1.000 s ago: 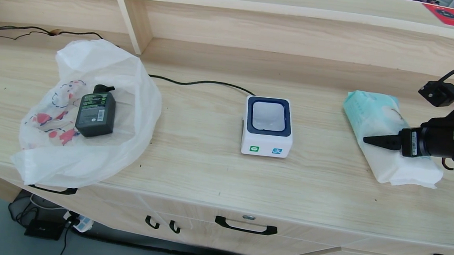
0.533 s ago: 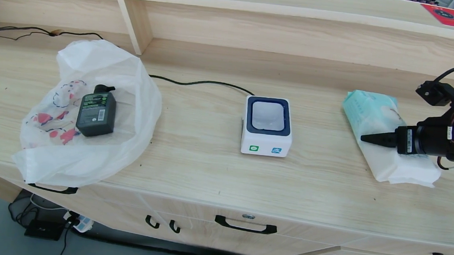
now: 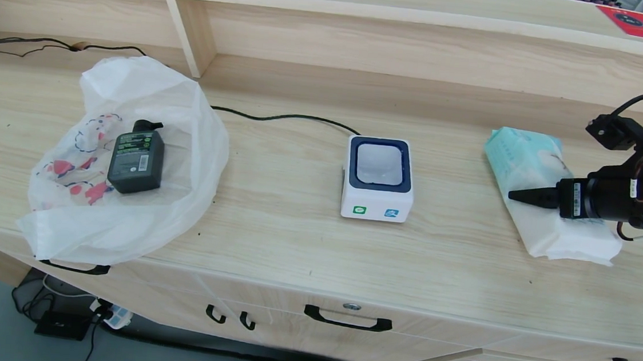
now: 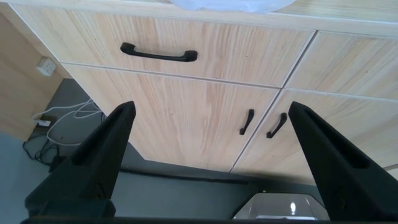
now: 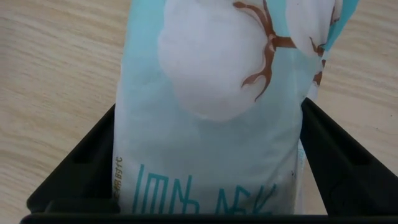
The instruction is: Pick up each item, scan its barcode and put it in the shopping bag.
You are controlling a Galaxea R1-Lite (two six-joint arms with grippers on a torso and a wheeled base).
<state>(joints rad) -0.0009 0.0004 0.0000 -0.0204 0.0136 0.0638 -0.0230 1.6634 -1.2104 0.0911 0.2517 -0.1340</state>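
the pack [image 3: 521,159] lies at 3 o'clock from the scanner [image 3: 379,179], its long axis running from 11 to 5 o'clock. the right claw [image 3: 521,196] is low across it with fingers apart, one at each long side.

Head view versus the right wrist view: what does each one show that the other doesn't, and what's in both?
Head view, not the wrist: the shopping bag with a dark bottle lying in it, and the white scanner with its cable at mid-counter. Right wrist view, not the head: the cotton-flower print on the soft pack, and the right hand with one finger on each side of it. Both: that pack lying on the wooden counter at the right hand.
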